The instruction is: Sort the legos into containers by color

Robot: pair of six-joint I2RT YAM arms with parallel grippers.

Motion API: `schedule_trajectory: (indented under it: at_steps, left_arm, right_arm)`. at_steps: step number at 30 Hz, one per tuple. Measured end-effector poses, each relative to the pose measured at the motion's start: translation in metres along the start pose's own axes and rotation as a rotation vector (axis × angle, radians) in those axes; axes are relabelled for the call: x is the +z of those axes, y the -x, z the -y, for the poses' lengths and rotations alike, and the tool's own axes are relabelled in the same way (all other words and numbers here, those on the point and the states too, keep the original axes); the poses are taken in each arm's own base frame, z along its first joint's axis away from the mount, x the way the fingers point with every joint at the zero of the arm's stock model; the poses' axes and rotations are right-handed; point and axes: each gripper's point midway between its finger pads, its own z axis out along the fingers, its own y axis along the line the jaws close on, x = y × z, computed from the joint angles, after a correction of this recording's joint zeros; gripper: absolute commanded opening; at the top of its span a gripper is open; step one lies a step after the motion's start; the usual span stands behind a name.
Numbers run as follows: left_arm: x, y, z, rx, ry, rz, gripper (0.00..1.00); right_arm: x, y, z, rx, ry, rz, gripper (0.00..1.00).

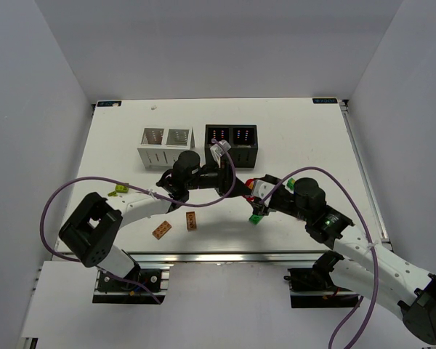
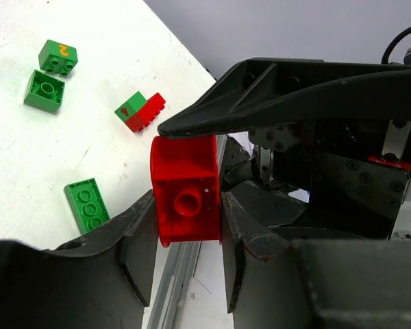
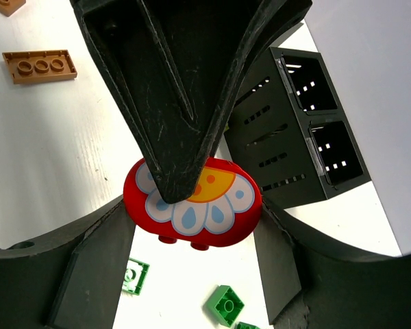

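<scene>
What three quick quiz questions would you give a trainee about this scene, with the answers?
1. True or false: the red brick lies on the table.
2. Which stands nearer the red brick? A. white container B. black container
3. What colour are the two flat bricks near the table's front edge?
Key:
1. False: it sits off the table, between the fingers of the left gripper and the right gripper.
2. B.
3. Brown-orange.
</scene>
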Motion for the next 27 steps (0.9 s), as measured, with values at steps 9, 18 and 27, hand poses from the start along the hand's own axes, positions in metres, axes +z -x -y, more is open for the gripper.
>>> schedule_trajectory:
  at_steps: [9, 18, 27]
  left_arm:
    - [-0.008, 0.008, -0.004, 0.060, 0.042, 0.013, 0.00]
    - [-0.116, 0.131, -0.063, 0.184, 0.386, 0.403, 0.00]
    - [-0.228, 0.188, -0.103, 0.276, 0.755, 0.652, 0.00]
  right_arm:
    - [-0.001, -0.003, 0.002, 0.001, -0.015, -0.017, 0.89]
    - [-0.003, -0.010, 0.005, 0.002, -0.033, -0.050, 0.89]
    - [-0.004, -0.010, 0.003, -0.003, -0.018, -0.056, 0.00]
